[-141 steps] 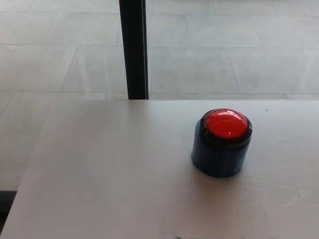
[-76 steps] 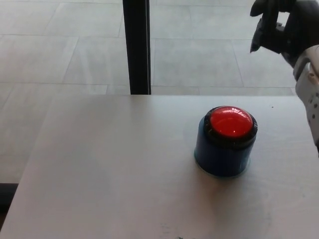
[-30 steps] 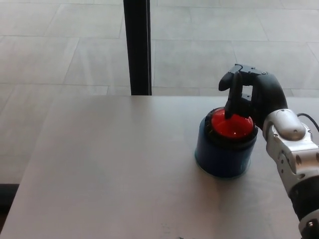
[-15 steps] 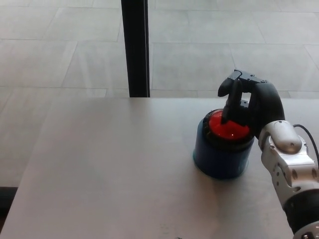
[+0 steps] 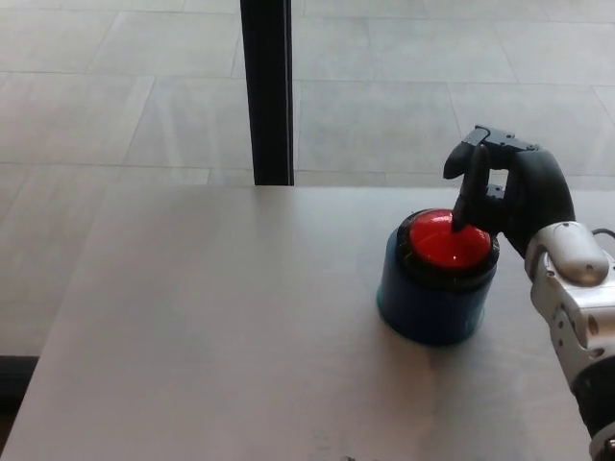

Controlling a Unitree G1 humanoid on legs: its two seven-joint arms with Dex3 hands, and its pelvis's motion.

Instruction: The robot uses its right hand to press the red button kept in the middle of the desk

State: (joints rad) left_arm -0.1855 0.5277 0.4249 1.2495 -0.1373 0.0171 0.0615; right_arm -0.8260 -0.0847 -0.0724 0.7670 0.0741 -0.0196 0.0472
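While the right hand (image 5: 514, 192) hovered with fingers (image 5: 471, 187) curled together, one tip on the red button (image 5: 450, 240) mid-bench (image 5: 211, 317), its rigid dome likely needed a firm downward push.

This looks like an office or lobby-type interior, though the kind of room cannot be fixed for certain. A plain pale desk (image 5: 211, 327) fills the lower part of the view, its far edge running straight across. Beyond that edge lies a floor of large grey tiles (image 5: 384, 106), and a black upright post (image 5: 266, 91) rises just behind the far edge.
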